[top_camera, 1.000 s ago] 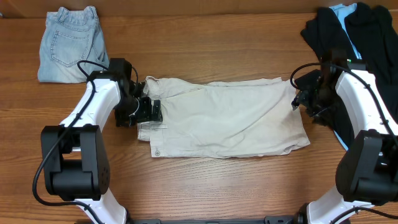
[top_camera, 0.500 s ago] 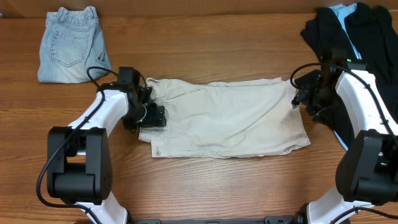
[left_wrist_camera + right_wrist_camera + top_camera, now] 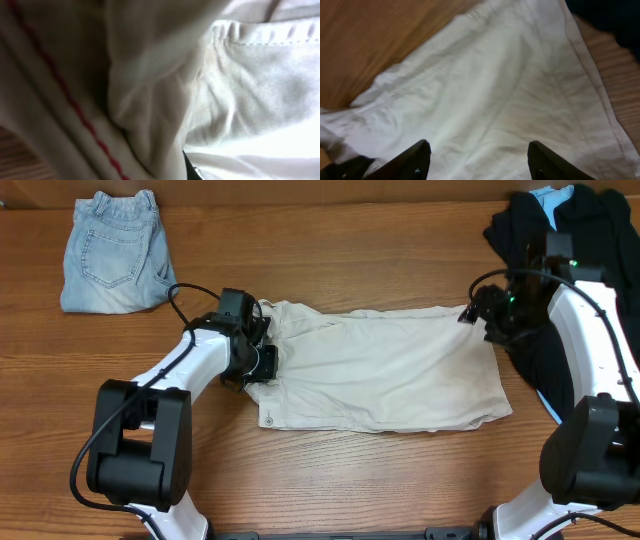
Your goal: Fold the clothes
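Seen from overhead, the cream shorts [image 3: 390, 375] lie spread flat across the middle of the wooden table [image 3: 330, 260], waistband to the left and leg hems to the right. The left gripper [image 3: 262, 360] sits on the waistband end, its jaws closed on the cloth there, which is bunched up around it. The right gripper [image 3: 478, 315] hangs at the upper right corner of the shorts, just beside the hem. A folded pair of denim shorts [image 3: 110, 250] lies well apart in the far left corner, and black garments [image 3: 575, 230] with light-blue trim are heaped in the far right corner.

From the left wrist, creased cream shorts [image 3: 240, 90] fill nearly the whole picture, pressed close to the lens, with a line of red stitching [image 3: 65, 95] along an inner fold; the fingers themselves are hidden.

From the right wrist, the right gripper [image 3: 480, 160] stands with its jaws wide apart above the shorts [image 3: 485, 90], both fingers [image 3: 417, 157] clear of each other with nothing pinched. Black cloth [image 3: 615, 20] shows in the top right corner.
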